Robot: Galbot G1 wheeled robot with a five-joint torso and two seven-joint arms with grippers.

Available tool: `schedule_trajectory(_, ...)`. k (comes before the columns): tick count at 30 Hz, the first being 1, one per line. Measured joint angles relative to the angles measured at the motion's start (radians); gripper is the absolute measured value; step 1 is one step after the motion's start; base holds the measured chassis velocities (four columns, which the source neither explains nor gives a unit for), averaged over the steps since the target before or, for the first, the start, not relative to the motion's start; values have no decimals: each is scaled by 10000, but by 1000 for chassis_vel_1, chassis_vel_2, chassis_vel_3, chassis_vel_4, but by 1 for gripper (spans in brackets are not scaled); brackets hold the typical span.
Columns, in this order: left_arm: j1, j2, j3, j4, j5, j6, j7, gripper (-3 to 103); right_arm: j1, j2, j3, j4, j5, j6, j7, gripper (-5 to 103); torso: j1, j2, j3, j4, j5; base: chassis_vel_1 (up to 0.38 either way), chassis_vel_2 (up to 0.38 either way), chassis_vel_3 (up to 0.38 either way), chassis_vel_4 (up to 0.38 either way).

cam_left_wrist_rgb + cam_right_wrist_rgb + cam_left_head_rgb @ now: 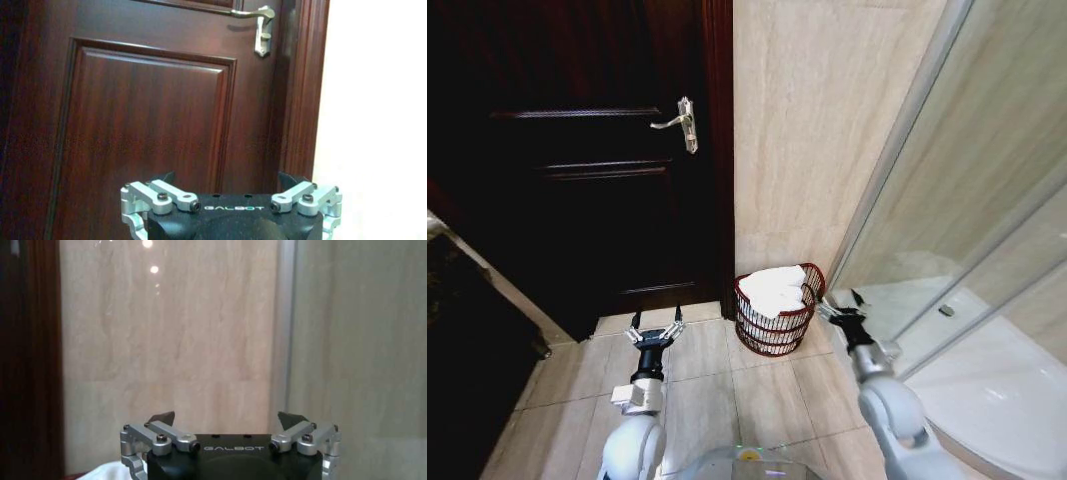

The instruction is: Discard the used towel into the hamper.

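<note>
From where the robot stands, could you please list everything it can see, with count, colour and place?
hamper: one, dark red-brown wire mesh, on the floor against the beige wall, between the door and the shower screen.
towel: one, white, lying in the hamper.
door: one, dark brown wood, left of the wall.
door handle: one, silver lever, at the door's right edge.
wall: one, beige tile, behind the hamper.
shower screen: one, clear glass with a silver frame, on the right.
shower tray: one, white, at lower right.
floor: beige tiles.
left tool: one, black and silver, open, low before the door.
right tool: one, black and silver, open, just right of the hamper.
</note>
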Motion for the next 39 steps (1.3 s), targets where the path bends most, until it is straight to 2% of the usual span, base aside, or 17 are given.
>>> schedule_trajectory(9,89,-11,18,-65,171,88,-38,100,-246,281,163,343,-360,154,17,100,1,0,0,0,0,0,0,0,0)
schedule_trajectory(24,145,6,-308,92,23,-52,-21,100,129,711,-344,389,-444,-320,190,100,2,0,1,2,0,73,68,68,75)
schedule_trajectory(39,-33,41,-216,429,-30,-288,-167,100,40,1092,-295,352,-655,-354,270,100,2,0,1,0,-1,29,27,27,26)
